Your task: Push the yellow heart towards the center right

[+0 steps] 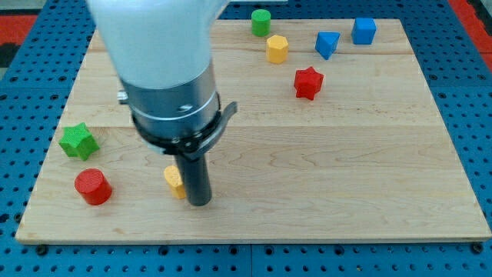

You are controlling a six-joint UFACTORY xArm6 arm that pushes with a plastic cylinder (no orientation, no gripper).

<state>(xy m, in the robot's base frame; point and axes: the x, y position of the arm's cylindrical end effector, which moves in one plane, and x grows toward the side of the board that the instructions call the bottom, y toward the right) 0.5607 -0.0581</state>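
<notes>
No readable writing or labels show on any block or on the pale wooden board (323, 177). The small yellow heart block (174, 181) lies near the view's bottom left, mostly hidden behind my dark rod (only its left part shows). My tip (199, 202) rests on the board just to the right of the heart, touching it or very nearly; it holds nothing, being a plain rod. Left of these sit a red cylinder (93, 186) and a green star block (78, 141). Toward the view's top right lie a green cylinder (260, 22), a yellow hexagonal block (277, 48), a red star block (307, 82), a blue triangular block (327, 44) and a blue cube (364, 31).
</notes>
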